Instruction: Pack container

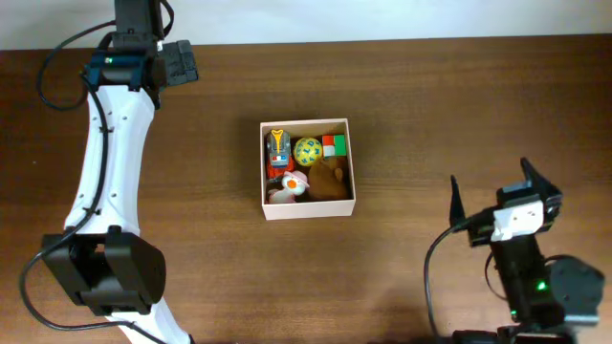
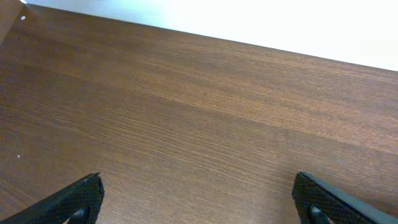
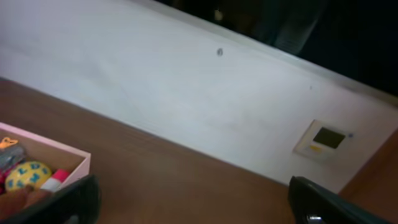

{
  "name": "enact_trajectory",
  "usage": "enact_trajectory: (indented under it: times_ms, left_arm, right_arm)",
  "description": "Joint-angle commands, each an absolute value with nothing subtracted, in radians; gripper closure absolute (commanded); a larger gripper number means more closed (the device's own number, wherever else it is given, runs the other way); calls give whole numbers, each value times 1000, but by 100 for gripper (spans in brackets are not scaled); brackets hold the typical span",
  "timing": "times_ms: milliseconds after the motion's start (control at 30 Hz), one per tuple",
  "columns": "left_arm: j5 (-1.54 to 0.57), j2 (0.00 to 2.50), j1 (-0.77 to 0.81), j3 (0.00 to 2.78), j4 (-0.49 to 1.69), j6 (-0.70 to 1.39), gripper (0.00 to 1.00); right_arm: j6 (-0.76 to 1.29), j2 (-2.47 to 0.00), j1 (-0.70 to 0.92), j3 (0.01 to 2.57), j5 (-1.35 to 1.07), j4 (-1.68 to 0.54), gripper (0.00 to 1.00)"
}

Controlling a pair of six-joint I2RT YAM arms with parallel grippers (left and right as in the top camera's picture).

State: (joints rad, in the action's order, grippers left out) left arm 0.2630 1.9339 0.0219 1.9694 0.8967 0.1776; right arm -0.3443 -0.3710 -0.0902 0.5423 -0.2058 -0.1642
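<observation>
The container (image 1: 307, 208), a square white-walled box, sits at the table's middle. It holds a yellow ball (image 1: 307, 151), a red-and-green block (image 1: 334, 144), a brown plush (image 1: 329, 180), a pink-white toy (image 1: 286, 189) and a blue-orange toy (image 1: 277, 148). My left gripper (image 1: 178, 63) is open and empty at the far left, over bare wood (image 2: 199, 199). My right gripper (image 1: 492, 189) is open and empty at the near right. The container's corner (image 3: 74, 163) and the ball (image 3: 28, 175) show at the left of the right wrist view, beside my open fingers (image 3: 193, 202).
The brown wooden table (image 1: 430, 105) meets a white wall (image 3: 186, 93) at the back. A small wall plate (image 3: 322, 139) sits on that wall. Black cables trail from both arms.
</observation>
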Motion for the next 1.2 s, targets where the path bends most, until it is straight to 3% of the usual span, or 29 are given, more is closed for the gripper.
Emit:
enact_trajectory:
  times_ms: [0, 400, 600, 1167]
  left_arm:
    - [270, 1930, 23, 1976, 898, 190, 1]
    - [270, 1930, 23, 1976, 898, 190, 1]
    - [270, 1930, 23, 1976, 898, 190, 1]
    - [270, 1930, 23, 1976, 898, 190, 1]
  right_arm:
    - [-344, -286, -101, 448, -229, -135, 1]
    - [-270, -50, -99, 166, -225, -54, 1]
    - [-69, -25, -99, 105, -145, -22, 1]
    - [-69, -3, -98, 6, -82, -5, 1]
